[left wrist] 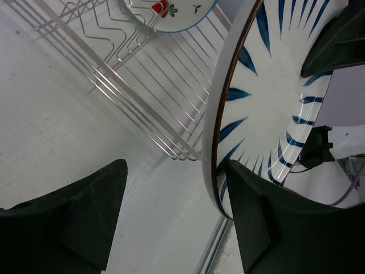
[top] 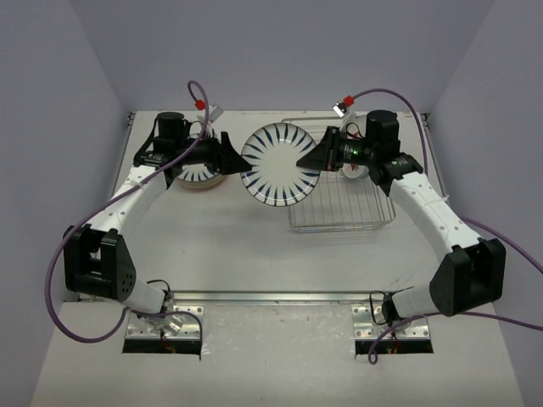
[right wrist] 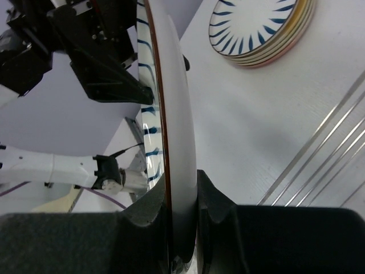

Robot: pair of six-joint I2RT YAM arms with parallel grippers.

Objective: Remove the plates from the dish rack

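Plates are to be taken out of the rack. From the top, one striped plate is seen held up on its edge above the bench, just left of the rack. Its right rim is pinched by the right end effector, and the left end effector is placed at its left rim. A stack of plates lies under the left arm. A pass from arm to arm is likely meant, since the stack is on the left arm's side.

From the left wrist, the left end effector is seen wide open. The striped plate's rim is set between its fingers and is not yet gripped. A fruit plate is seen behind, in the rack.

From the right wrist, the right end effector is seen closed tight on the striped plate, so that it is not dropped before it is taken. The stack is seen beyond.
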